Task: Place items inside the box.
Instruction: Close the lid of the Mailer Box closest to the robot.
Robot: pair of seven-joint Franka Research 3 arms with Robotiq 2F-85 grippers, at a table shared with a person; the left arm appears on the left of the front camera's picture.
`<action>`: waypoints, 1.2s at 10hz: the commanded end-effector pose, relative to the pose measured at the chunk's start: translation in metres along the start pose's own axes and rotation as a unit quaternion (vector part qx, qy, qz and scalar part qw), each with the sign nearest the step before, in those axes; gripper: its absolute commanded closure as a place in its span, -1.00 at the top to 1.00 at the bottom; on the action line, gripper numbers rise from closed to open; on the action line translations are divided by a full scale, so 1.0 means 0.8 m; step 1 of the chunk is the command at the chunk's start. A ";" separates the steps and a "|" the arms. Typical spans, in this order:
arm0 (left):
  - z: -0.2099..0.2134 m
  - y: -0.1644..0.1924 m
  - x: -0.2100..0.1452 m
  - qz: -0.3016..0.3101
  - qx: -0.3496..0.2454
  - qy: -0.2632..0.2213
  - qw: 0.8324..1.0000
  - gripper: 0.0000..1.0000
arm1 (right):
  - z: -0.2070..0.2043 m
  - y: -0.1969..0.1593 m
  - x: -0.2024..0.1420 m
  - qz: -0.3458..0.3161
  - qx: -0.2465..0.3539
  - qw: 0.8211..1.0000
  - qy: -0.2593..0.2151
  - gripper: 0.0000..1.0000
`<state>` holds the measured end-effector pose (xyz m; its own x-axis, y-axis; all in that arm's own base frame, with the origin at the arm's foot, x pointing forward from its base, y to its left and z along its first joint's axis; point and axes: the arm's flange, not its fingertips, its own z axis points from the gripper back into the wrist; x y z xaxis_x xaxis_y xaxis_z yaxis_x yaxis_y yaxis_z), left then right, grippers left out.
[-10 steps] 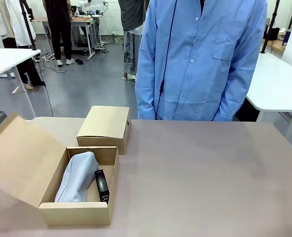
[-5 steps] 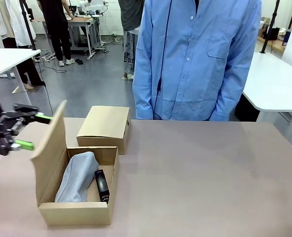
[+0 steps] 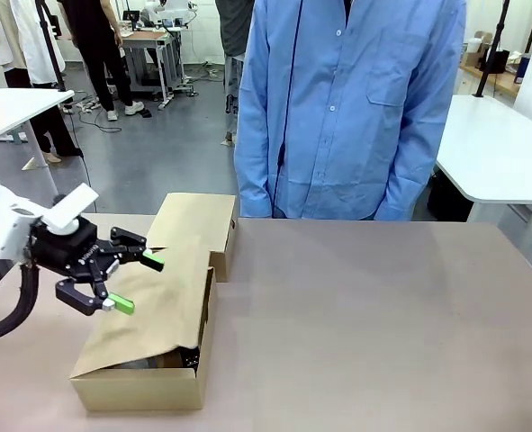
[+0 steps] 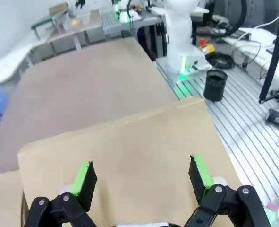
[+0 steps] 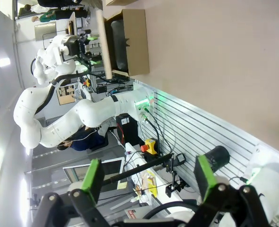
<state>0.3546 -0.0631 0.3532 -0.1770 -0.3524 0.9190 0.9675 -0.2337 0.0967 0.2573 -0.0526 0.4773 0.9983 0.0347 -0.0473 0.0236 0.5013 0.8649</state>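
Observation:
The cardboard box [image 3: 139, 389] stands at the near left of the table, and its lid [image 3: 162, 301] is tilted down over it, nearly closing it. My left gripper [image 3: 129, 283] is open against the lid's top, green fingertips spread. In the left wrist view the left gripper [image 4: 141, 175] is open over the brown lid [image 4: 130, 142]. The grey pouch and black stapler are mostly hidden under the lid; parts of them show through the gap [image 3: 180, 358] at the front. My right gripper [image 5: 147, 176] is open and holds nothing, far from the box [image 5: 134, 42]. The knife, marker and navy pouch are out of view.
A smaller shut cardboard box [image 3: 198, 220] sits just behind the open one. A person in a blue shirt [image 3: 356, 108] stands at the far edge, hands out of sight. The brown table [image 3: 383, 315] stretches to the right.
The lid went from lying flat open at the left, through upright, to folded down over the box. My left gripper came in from the left and followed it over.

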 end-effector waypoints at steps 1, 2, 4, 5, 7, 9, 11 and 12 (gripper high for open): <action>-0.039 -0.046 -0.023 0.026 -0.019 0.031 0.999 1.00 | 0.003 0.006 0.000 -0.006 0.008 1.000 -0.002 1.00; -0.045 -0.047 -0.033 0.028 -0.025 0.047 0.998 1.00 | 0.003 0.006 0.000 -0.006 0.008 1.000 -0.002 1.00; -0.040 -0.046 -0.038 0.027 -0.011 0.070 0.997 1.00 | 0.003 0.006 0.000 -0.006 0.008 1.000 -0.002 1.00; -0.037 -0.044 -0.040 0.029 -0.014 0.076 0.997 1.00 | 0.003 0.006 0.000 -0.006 0.008 1.000 -0.002 1.00; -0.020 -0.048 -0.028 0.023 -0.003 0.054 0.998 1.00 | 0.003 0.006 0.000 -0.006 0.008 1.000 -0.002 1.00; 0.025 -0.059 0.008 0.040 0.019 0.001 0.999 1.00 | 0.003 0.006 0.000 -0.006 0.008 1.000 -0.002 1.00; 0.088 -0.080 0.045 0.116 0.013 -0.074 0.990 1.00 | 0.003 0.006 0.000 -0.006 0.008 1.000 -0.002 1.00; 0.109 -0.089 0.054 0.161 0.014 -0.109 0.981 1.00 | 0.003 0.006 0.000 -0.006 0.008 1.000 -0.002 1.00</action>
<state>0.3205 0.0091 0.4082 0.0590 -0.2500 0.9664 0.9826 -0.1562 -0.1004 0.2573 -0.0526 0.4773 0.9983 0.0348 -0.0475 0.0237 0.5012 0.8650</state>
